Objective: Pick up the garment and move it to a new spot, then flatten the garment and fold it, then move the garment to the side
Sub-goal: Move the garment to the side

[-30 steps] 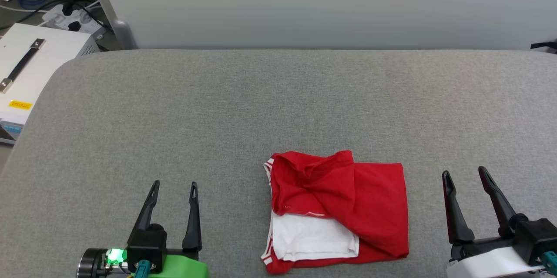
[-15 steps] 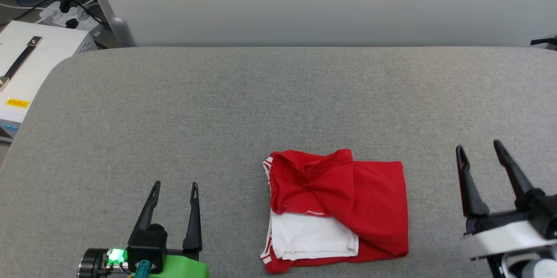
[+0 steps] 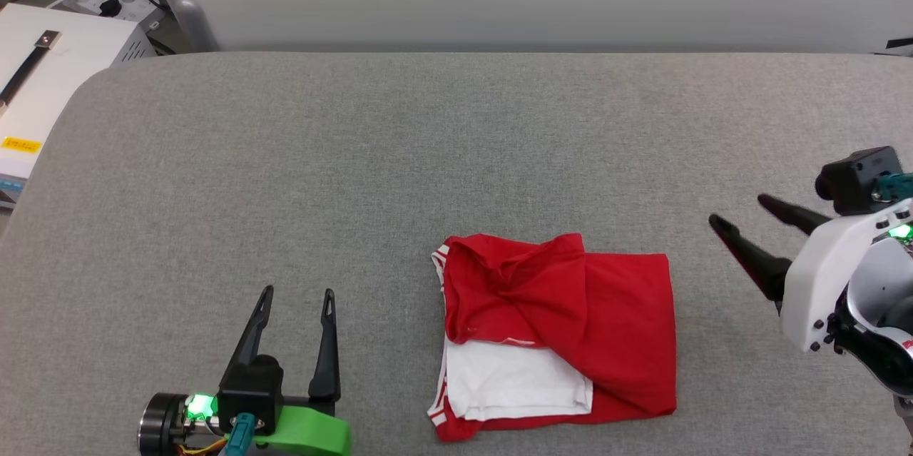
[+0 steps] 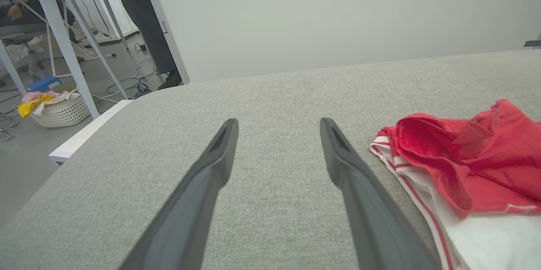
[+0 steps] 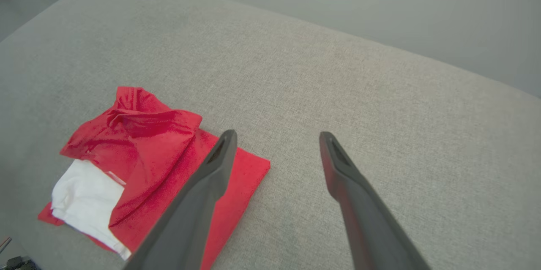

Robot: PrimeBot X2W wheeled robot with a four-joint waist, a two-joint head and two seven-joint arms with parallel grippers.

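Folded garment [image 3: 556, 335] on grey pad [image 3: 428, 142], nothing gripped.
Head: left gripper [image 3: 298, 292] left of garment, right gripper [image 3: 738, 210] right of it, both spread and empty; yellow label [image 3: 20, 145] far left, unreadable. Left wrist: garment [image 4: 465, 160] right of fingers, striped trim showing. Right wrist: garment [image 5: 139, 156] left, no lettering visible.

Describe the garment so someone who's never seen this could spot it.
A grey padded surface spans the head view. Near its front edge, right of centre, lies the garment, loosely folded. Its bright red cloth and white patch stand out against grey.
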